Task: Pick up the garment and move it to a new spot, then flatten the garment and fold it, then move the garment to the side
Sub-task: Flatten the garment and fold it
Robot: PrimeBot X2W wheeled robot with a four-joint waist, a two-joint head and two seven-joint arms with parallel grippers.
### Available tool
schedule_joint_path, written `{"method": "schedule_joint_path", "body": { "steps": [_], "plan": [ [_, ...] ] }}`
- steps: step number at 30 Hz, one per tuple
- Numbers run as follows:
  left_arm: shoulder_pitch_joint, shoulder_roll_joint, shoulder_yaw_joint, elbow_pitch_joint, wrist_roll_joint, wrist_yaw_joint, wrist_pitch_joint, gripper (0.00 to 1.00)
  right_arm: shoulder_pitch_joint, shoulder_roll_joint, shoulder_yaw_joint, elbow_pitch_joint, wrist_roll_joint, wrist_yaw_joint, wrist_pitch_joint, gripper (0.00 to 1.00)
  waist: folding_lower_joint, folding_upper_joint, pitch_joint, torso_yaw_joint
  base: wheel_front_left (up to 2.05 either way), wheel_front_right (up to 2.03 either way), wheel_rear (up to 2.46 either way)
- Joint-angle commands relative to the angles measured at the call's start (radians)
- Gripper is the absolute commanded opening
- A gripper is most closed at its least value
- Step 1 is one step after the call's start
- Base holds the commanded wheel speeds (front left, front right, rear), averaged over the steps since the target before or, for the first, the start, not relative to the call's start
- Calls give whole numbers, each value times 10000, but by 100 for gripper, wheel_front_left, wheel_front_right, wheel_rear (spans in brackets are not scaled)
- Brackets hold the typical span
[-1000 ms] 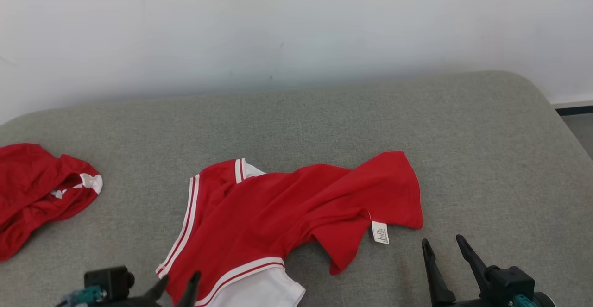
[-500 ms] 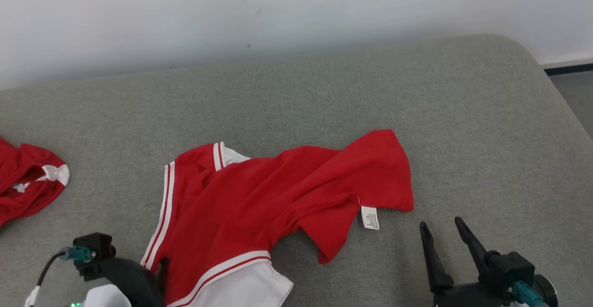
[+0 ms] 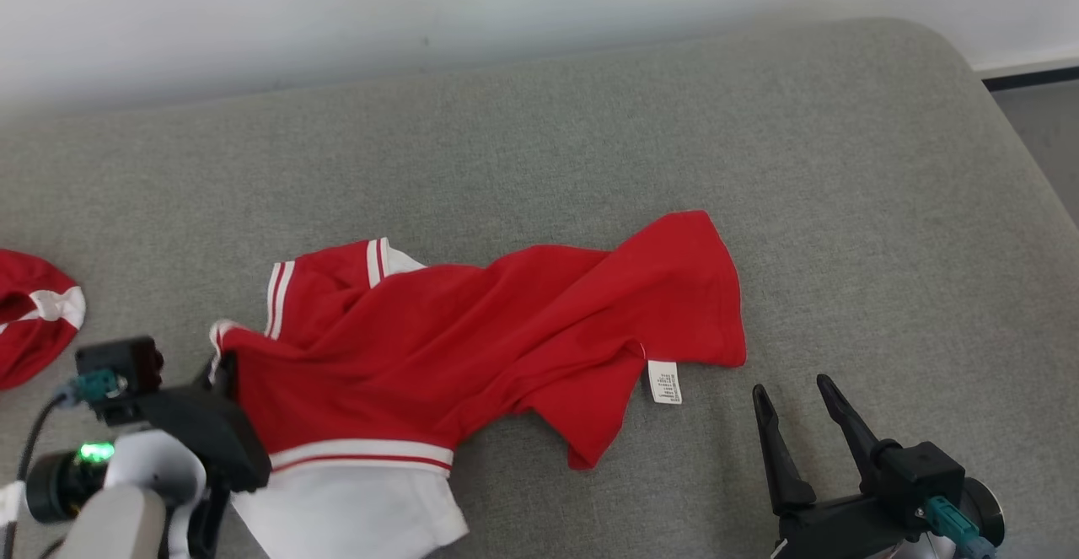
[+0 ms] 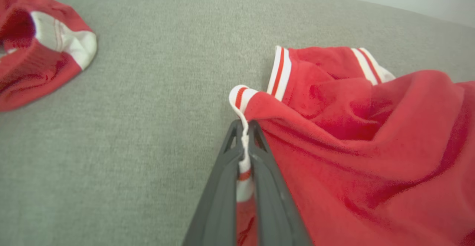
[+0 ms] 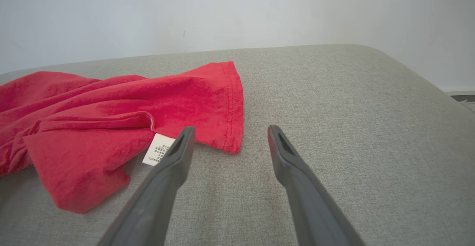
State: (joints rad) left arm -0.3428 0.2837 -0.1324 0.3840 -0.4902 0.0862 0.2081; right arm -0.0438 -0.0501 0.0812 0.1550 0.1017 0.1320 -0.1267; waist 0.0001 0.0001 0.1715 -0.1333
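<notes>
Garment [image 3: 506, 323] lies crumpled mid-cushion [image 3: 843, 205]; left gripper [image 4: 245, 127] pinched shut on its striped trim [image 4: 241, 97] at the near-left edge, bite seemingly thin; right gripper [image 3: 791, 386] spread, empty, just right of the hem; lift slowly, watch for slip.

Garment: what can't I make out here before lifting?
Head view: bottom edge cuts off the white part of the garment.
Left wrist view: the left gripper, shut on the garment, hides how much cloth is pinched.
Head view: care label print too small to read.
Head view: left edge cuts off the second red garment.
</notes>
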Motion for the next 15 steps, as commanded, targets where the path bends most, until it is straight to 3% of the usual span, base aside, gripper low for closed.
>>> {"method": "schedule_joint_path", "body": {
  "steps": [1,8,15],
  "plan": [
    [-311,109,30,136,122,-49,-276,0,-101,-6,23,-54,-103,-25,-13,100,-1,-1,233,-122,0,0,0],
    [-1842,566,41,1075,684,-103,-1425,0,-261,-4,115,-241,-210,-25,35,100,-1,-1,887,-512,0,0,0],
    [-2949,884,-86,2109,1080,-57,-1907,0,-410,-4,231,-237,-231,-25,9,100,-1,-1,1252,-785,0,0,0]
  ]
}}
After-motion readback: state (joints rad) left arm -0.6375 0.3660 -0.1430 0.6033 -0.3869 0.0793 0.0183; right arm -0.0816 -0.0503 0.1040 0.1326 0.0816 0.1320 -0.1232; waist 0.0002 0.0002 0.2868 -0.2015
